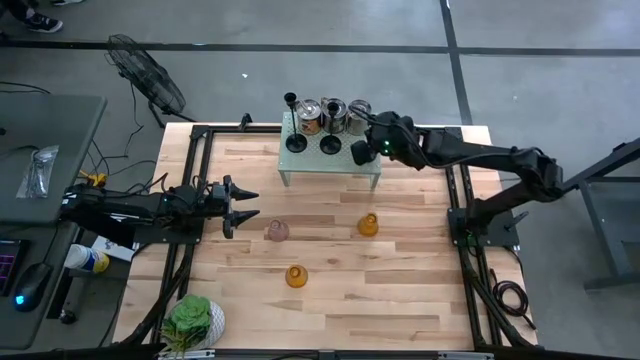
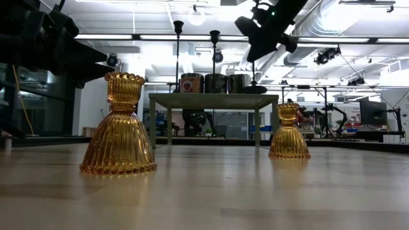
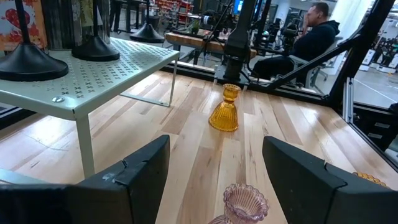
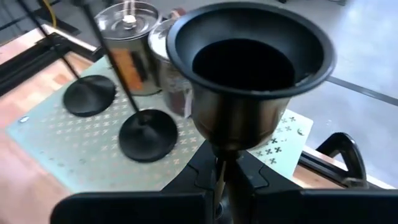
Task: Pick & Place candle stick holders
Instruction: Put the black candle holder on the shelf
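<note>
Two black candle stick holders stand on their round bases on a small green shelf. My right gripper is shut on the third black holder over the shelf's right part. The pink glass holder and two amber glass holders stand on the wooden table. My left gripper is open and empty at the table's left. It points at the pink holder, which is just ahead of its fingertips. My right gripper pinches the black holder's thin stem between its two fingers, just under the cup. The fingers come from the table's right, slanting down, and lie across the stem. The holder stands upright; whether its round base rests on the shelf or hangs just above it, I cannot tell.
Three metal tins stand along the shelf's far edge behind the black holders. A potted green plant sits at the table's near left corner. A person sits beyond the table's right side. Bare wood lies in front of the shelf.
</note>
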